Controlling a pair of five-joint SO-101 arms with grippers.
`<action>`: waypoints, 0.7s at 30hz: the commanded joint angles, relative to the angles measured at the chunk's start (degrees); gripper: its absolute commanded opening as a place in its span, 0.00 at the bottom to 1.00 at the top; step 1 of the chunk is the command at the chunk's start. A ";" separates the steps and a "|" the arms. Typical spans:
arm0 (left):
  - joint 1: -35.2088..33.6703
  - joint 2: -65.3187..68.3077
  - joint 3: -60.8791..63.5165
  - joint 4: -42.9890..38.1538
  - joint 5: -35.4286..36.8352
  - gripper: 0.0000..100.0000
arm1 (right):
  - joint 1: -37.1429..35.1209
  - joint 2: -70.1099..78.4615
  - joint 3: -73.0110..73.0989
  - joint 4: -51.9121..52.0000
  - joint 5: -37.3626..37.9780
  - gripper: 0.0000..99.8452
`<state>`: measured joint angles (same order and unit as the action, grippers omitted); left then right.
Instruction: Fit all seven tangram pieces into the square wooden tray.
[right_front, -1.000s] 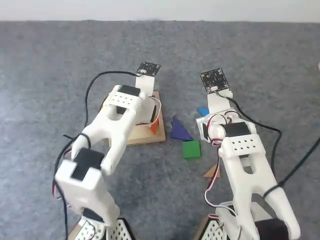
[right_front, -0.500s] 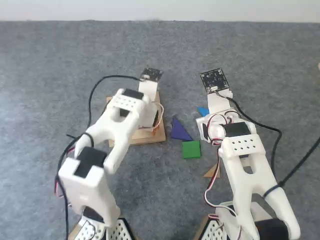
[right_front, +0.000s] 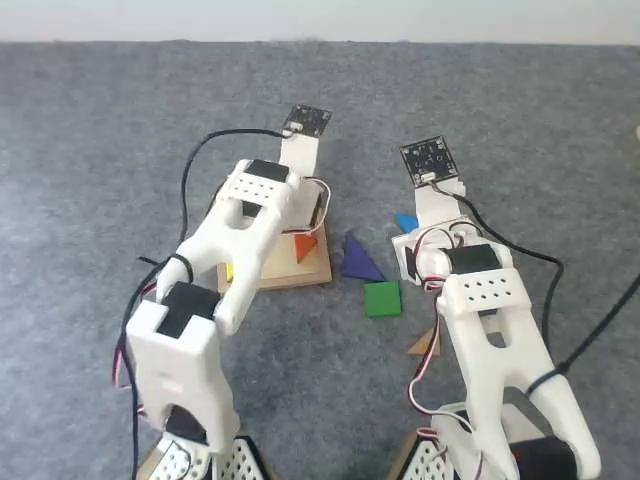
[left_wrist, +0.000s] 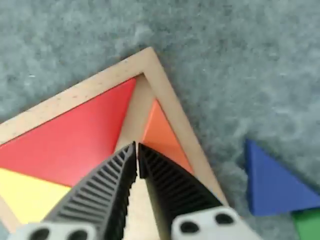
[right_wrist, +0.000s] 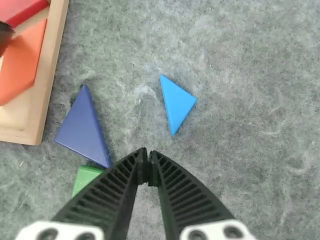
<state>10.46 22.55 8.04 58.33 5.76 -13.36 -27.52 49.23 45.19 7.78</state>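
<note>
I see my left gripper (left_wrist: 136, 146) clenched on nothing, its tips over the wooden tray (left_wrist: 148, 62) between the red piece (left_wrist: 75, 135) and the orange parallelogram (left_wrist: 162, 137). A yellow piece (left_wrist: 25, 192) lies in the tray too. My right gripper (right_wrist: 147, 151) is also clenched and empty, above the carpet (right_wrist: 250, 75). From above, the dark blue triangle (right_front: 358, 260) sits at three o'clock of the tray. From that triangle, the light blue triangle (right_front: 405, 222) is at two o'clock, the green square (right_front: 382, 298) at five, and a tan piece (right_front: 424, 343) farther out near five.

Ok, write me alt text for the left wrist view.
The left gripper, jaws shut, hangs over a corner of the wooden tray, above the gap between a red triangle and an orange parallelogram; a yellow piece adjoins the red. Outside, a dark blue triangle and a green piece lie on grey mat.
</note>
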 joint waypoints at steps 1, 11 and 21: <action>-2.11 -10.55 0.48 2.64 -0.26 0.01 | 0.31 -2.59 -0.35 -1.01 0.79 0.01; 4.84 -22.07 21.05 2.46 -0.18 0.04 | 0.40 -2.59 -0.35 -1.10 0.88 0.01; 5.45 -12.31 14.73 5.01 0.09 0.04 | 0.40 -2.51 -0.35 -1.01 0.88 0.01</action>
<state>15.21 9.10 27.74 60.62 5.76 -13.36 -27.52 49.23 45.19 7.78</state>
